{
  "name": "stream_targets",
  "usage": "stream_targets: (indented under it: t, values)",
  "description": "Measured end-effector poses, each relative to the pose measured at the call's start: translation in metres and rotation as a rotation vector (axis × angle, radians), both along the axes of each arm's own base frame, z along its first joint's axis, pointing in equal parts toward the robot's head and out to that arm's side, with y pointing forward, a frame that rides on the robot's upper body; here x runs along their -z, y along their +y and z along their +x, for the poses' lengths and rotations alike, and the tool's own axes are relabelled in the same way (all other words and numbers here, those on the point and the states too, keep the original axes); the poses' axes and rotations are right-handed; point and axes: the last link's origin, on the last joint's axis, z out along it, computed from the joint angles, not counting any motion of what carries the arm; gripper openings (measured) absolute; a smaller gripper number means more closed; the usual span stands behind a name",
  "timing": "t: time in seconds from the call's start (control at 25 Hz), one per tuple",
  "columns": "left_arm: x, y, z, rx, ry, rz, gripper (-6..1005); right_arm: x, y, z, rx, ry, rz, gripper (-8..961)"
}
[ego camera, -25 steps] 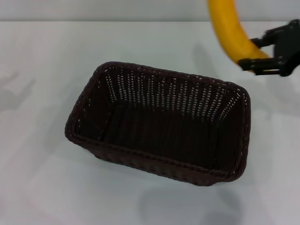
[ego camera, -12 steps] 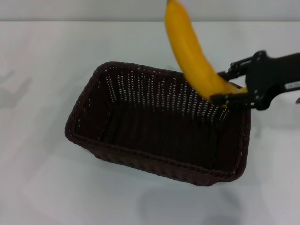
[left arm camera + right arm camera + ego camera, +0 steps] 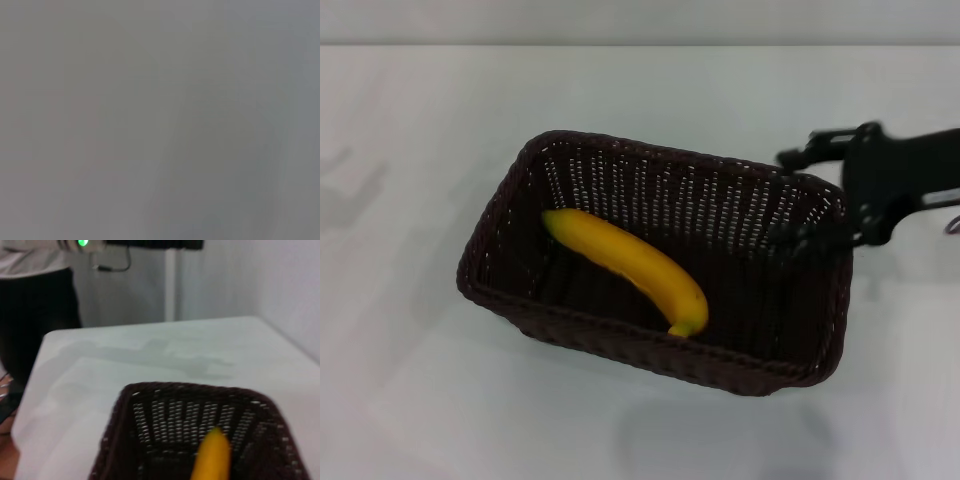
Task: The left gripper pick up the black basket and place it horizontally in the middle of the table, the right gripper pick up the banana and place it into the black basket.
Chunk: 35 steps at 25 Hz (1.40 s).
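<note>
Right gripper (image 3: 798, 197) over the basket's right end, jaws spread apart, holding nothing, one finger above the rim and one dipping just inside the right wall. Banana (image 3: 630, 267) lying loose on the floor of the black basket (image 3: 650, 345), diagonal, stem end against the near wall, other end toward the left wall; also seen from the right wrist (image 3: 212, 458) inside the basket (image 3: 125, 410). Basket resting on the white table (image 3: 410, 400), long side roughly crosswise, slightly skewed. Left gripper out of sight; left wrist view shows only blank grey.
</note>
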Motion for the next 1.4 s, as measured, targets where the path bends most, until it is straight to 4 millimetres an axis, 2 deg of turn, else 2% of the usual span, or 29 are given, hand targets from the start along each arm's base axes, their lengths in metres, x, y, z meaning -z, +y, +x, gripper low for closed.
stream_targets:
  t: [0.12,0.28,0.44,0.64,0.84,0.96,1.12,1.4]
  values:
    - [0.002,-0.001,-0.001,0.001,-0.001,0.003,607,-0.011,0.001,0.01,0.011,0.048,0.054,827]
    - [0.003,-0.005,-0.002,0.014,-0.002,0.036,607,-0.028,0.003,0.029,0.038,0.193,0.16,863]
    - [-0.002,-0.015,-0.007,0.034,0.003,0.115,607,-0.039,0.008,0.064,0.102,0.384,0.364,872]
    - [-0.005,-0.027,-0.021,0.027,-0.055,0.237,607,-0.032,0.011,0.11,0.247,0.561,0.61,872]
    - [-0.012,-0.046,-0.036,-0.012,-0.065,0.333,607,-0.023,0.003,0.135,0.344,0.638,0.73,872]
    - [-0.009,-0.056,-0.043,-0.024,-0.024,0.37,607,-0.012,-0.003,0.149,0.378,0.625,0.783,872]
    - [0.005,-0.069,-0.055,-0.065,-0.011,0.374,607,0.002,-0.01,0.164,0.424,0.583,0.86,872]
    - [0.018,-0.1,-0.077,-0.17,-0.091,0.427,607,0.001,-0.014,0.181,0.463,0.526,0.996,872]
